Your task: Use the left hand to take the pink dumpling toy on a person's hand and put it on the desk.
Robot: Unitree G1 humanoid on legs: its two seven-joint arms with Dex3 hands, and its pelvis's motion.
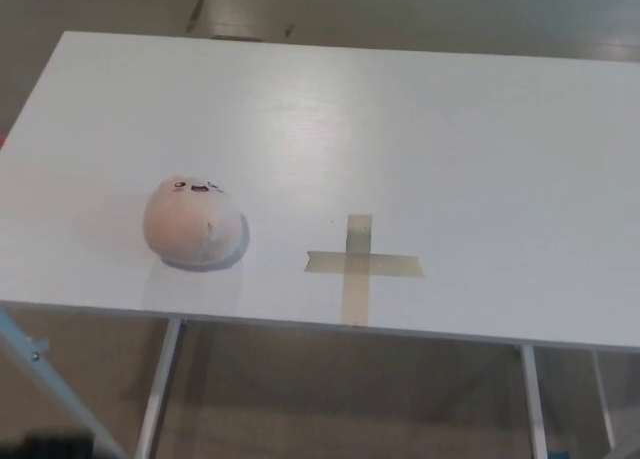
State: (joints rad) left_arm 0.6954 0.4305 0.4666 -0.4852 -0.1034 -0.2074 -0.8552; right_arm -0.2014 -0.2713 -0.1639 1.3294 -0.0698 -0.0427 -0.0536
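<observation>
From my head view, the pink dumpling toy (193,222) sits on the white worktop (420,129), near the front edge on my left, its small printed face turned up toward me. A tape cross (360,265) lies well apart to its right. Only a dark blur of my left hand shows at the bottom left, so I cannot tell how my fingers stand.

The desk (420,109) is cut off at the right edge, its legs (158,389) at the bottom.
</observation>
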